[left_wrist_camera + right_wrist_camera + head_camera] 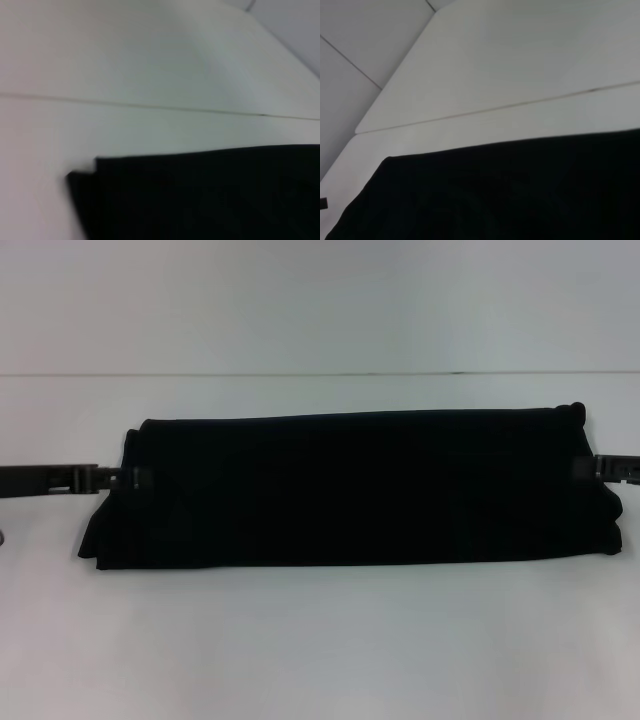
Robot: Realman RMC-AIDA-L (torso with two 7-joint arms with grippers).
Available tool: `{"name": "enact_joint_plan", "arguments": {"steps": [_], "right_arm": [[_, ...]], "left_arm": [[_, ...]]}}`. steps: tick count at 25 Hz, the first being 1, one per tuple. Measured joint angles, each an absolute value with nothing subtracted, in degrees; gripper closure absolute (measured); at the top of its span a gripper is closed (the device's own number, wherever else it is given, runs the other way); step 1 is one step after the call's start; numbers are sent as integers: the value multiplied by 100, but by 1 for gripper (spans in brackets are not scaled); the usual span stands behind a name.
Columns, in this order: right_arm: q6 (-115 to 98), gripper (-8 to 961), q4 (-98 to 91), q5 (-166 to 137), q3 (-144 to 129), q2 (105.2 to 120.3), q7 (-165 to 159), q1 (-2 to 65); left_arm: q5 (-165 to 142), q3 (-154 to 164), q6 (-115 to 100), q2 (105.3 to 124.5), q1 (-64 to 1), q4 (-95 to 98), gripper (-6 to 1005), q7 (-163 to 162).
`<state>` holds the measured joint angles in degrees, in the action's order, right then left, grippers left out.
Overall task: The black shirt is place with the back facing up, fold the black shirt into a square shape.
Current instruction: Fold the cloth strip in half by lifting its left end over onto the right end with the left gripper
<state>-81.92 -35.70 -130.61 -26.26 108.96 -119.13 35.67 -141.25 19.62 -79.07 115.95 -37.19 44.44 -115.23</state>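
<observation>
The black shirt (350, 490) lies on the white table (320, 640) as a long horizontal band, folded lengthwise, with no lettering showing. My left gripper (130, 478) reaches in low from the left and is above the shirt's left end at mid-height. My right gripper (590, 468) reaches over the right end from the right side. Both wrist views show only black fabric (200, 200) (520, 190) against the white table.
A thin seam (320, 373) runs across the table behind the shirt. Bare white tabletop lies in front of the shirt and behind it. The table's far corner and the floor beyond (350, 60) show in the right wrist view.
</observation>
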Motion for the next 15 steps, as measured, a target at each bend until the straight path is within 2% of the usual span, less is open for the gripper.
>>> {"name": "enact_joint_plan", "arguments": {"steps": [15], "right_arm": [[-8089,209,-3568,-13087,-2660,10889,-11921,3604]], "left_arm": [[-14717,1964,-7843,11637,-3500,4330,152,-11945]]}}
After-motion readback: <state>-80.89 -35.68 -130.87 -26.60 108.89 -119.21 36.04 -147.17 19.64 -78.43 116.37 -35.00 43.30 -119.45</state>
